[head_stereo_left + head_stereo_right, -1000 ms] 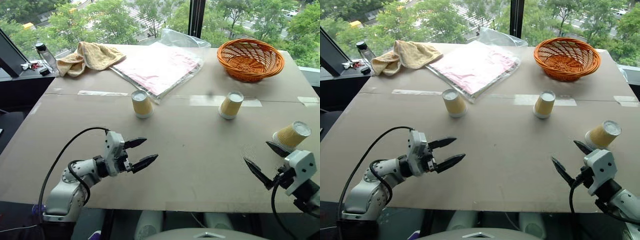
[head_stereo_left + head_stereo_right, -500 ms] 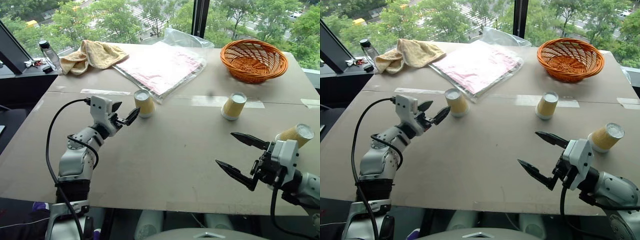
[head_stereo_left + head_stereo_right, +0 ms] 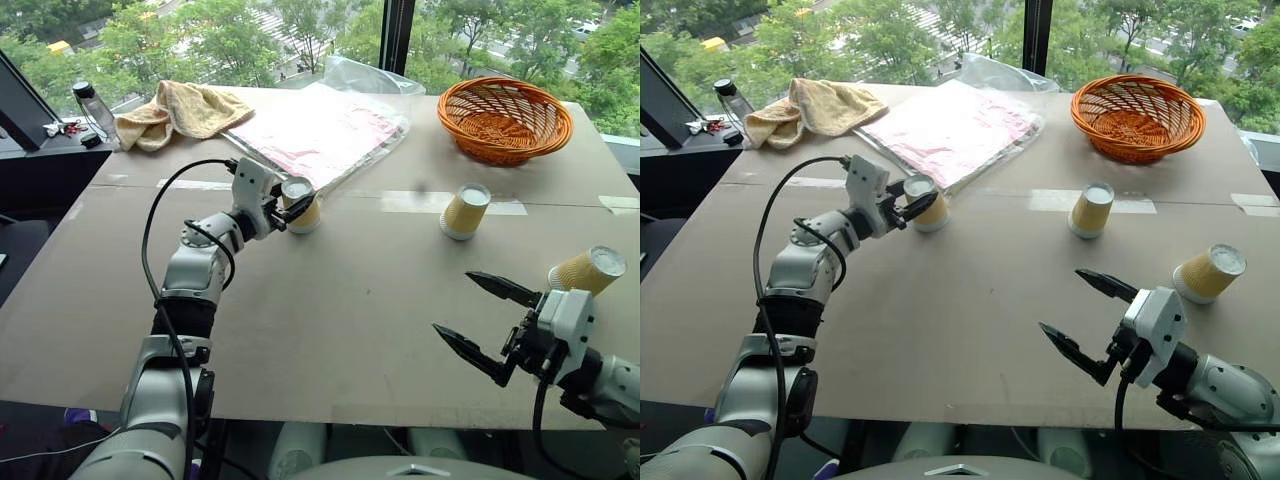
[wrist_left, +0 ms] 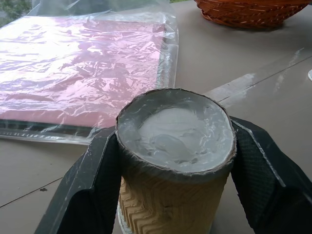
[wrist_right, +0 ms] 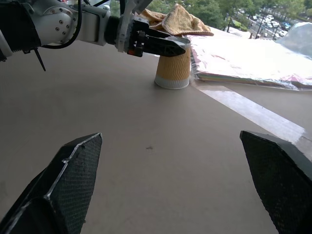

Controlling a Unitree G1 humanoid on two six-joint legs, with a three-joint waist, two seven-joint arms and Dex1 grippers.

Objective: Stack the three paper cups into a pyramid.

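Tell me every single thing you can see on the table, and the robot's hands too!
Paper cups: three, yellow-tan with white ends, all upside down; one by the pink packet, one mid-table on a tape strip, one near the right edge.
Basket: one, orange, far right corner.
Plastic-wrapped packet: one, pink, far middle.
Towel: one, yellow, far left.
Bottle: one, clear with dark cap, beside the towel.
Table: one, grey-brown.
Left hand: black fingers shut on the first cup.
Right hand: black fingers open, holding nothing.
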